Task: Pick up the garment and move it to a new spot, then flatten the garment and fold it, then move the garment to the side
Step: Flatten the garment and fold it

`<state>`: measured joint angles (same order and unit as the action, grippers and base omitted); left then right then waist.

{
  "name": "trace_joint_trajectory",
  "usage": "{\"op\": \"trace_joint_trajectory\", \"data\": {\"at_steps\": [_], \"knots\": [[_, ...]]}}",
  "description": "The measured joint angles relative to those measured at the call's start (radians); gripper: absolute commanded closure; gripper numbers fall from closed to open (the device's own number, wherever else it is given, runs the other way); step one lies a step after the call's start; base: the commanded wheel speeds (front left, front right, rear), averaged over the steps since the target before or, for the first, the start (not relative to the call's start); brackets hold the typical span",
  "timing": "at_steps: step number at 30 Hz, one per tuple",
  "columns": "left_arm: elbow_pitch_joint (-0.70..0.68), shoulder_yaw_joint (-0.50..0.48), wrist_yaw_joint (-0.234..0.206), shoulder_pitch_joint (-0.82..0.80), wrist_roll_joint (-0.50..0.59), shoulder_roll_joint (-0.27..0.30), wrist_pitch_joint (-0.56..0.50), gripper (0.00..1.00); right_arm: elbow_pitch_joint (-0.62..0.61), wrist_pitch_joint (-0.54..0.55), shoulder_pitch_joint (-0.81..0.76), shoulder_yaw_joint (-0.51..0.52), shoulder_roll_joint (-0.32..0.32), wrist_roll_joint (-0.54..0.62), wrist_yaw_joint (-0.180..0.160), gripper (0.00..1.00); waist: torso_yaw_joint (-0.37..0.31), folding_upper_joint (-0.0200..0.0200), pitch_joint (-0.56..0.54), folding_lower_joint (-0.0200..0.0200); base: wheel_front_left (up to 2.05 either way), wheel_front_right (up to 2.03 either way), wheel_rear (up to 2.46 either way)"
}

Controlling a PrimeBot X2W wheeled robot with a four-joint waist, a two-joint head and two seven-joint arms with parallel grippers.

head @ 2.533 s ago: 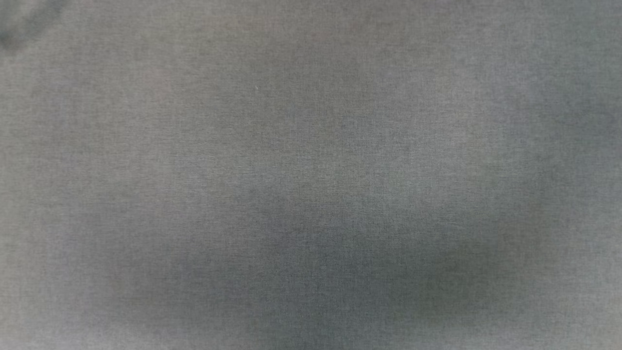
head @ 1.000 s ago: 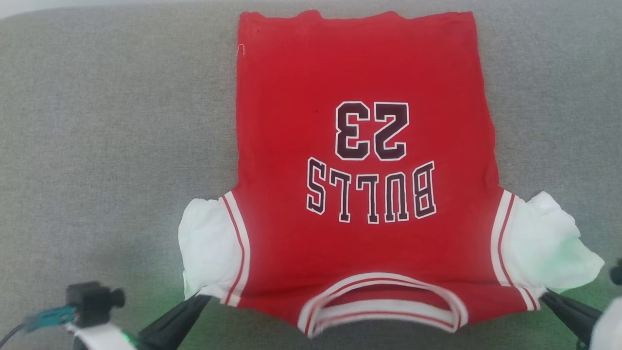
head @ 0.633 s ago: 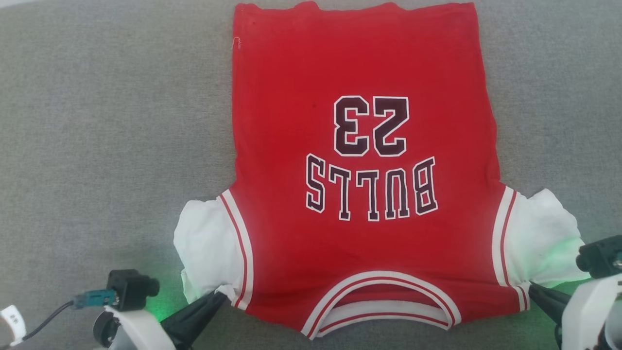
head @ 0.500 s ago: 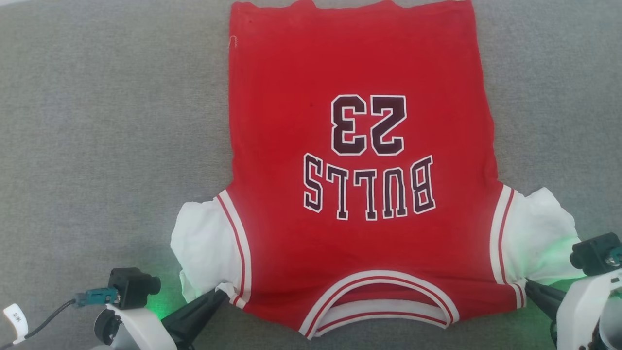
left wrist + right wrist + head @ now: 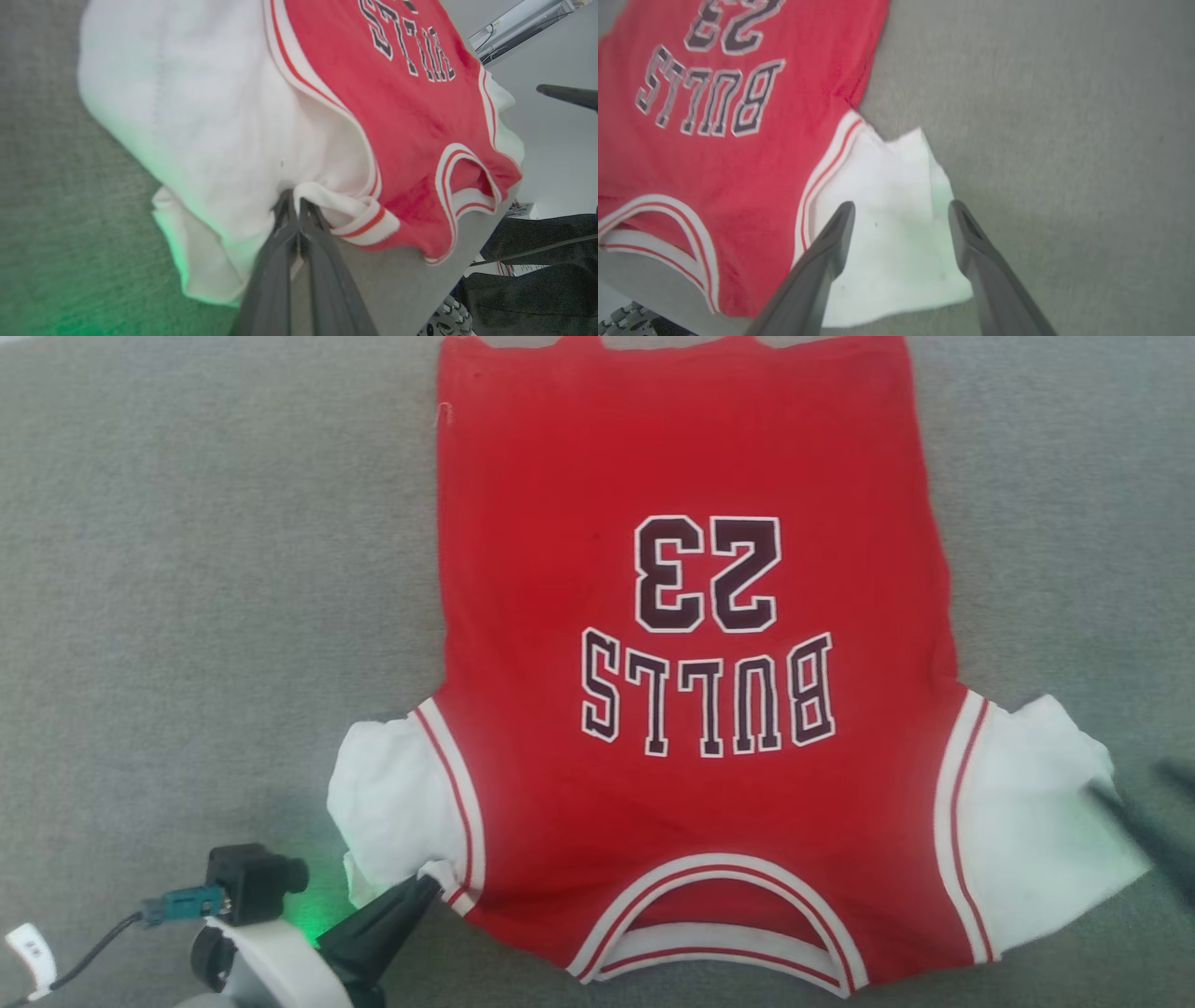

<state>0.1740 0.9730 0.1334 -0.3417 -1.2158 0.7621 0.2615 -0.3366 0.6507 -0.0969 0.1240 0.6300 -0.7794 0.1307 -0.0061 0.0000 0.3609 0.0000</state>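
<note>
The garment (image 5: 691, 784), a red jersey with white sleeves, lies spread flat on the grey cloth surface (image 5: 187, 616), lettering up and striped collar (image 5: 719, 933) toward me. My left gripper (image 5: 425, 889) is shut on a fold of white fabric at the left shoulder seam, and the left wrist view shows the pinch (image 5: 292, 205). My right gripper (image 5: 1144, 793) is a blur over the outer edge of the right sleeve. In the right wrist view it stands open (image 5: 900, 210) above the white sleeve (image 5: 896, 242), holding nothing.
Bare grey cloth surrounds the jersey to the left, right and far side. The collar lies close to the surface's near edge (image 5: 420, 284). Dark fabric and equipment (image 5: 537, 280) sit beyond that edge. The left wrist camera (image 5: 252, 879) juts out at the lower left.
My right gripper has opened, let go of the right shoulder and drawn up and away to the right; that sleeve now lies flatter. The left gripper keeps its pinch.
</note>
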Motion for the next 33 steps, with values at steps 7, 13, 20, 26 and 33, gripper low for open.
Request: {"op": "trace_joint_trajectory", "data": {"at_steps": [7, 13, 20, 26, 33], "knots": [[-0.033, 0.019, -0.001, -0.056, 0.044, -0.049, 0.0, 1.0, 0.028, 0.139, 0.262, 0.084, 0.067, -0.016, 0.0, 0.0, 0.063, 0.0, 0.031, 0.0, 0.0, 0.0, 0.0], [-0.033, 0.086, -0.002, -0.14, 0.048, -0.098, 0.0, 1.0, 0.322, 0.244, 0.644, -0.045, 0.053, 0.088, 0.0, 0.0, 0.15, 0.0, 0.062, 0.0, 0.0, 0.0, 0.0], [-0.034, 0.144, -0.001, -0.214, 0.038, -0.141, 0.0, 1.0, 0.613, 0.346, 0.974, -0.119, 0.044, 0.216, 0.0, 0.0, 0.258, 0.0, 0.12, 0.0, 0.0, 0.0, 0.0], [-0.042, 0.164, -0.001, -0.254, 0.038, -0.166, 0.002, 1.0, 0.769, 0.416, 1.125, -0.133, 0.056, 0.303, 0.0, 0.0, 0.316, 0.0, 0.183, 0.0, 0.0, 0.0, 0.0], [-0.059, 0.147, 0.004, -0.269, 0.047, -0.19, 0.009, 1.0, 0.872, 0.453, 1.231, -0.147, 0.046, 0.341, 0.0, 0.0, 0.364, 0.0, 0.254, 0.0, 0.0, 0.0, 0.0]]}}
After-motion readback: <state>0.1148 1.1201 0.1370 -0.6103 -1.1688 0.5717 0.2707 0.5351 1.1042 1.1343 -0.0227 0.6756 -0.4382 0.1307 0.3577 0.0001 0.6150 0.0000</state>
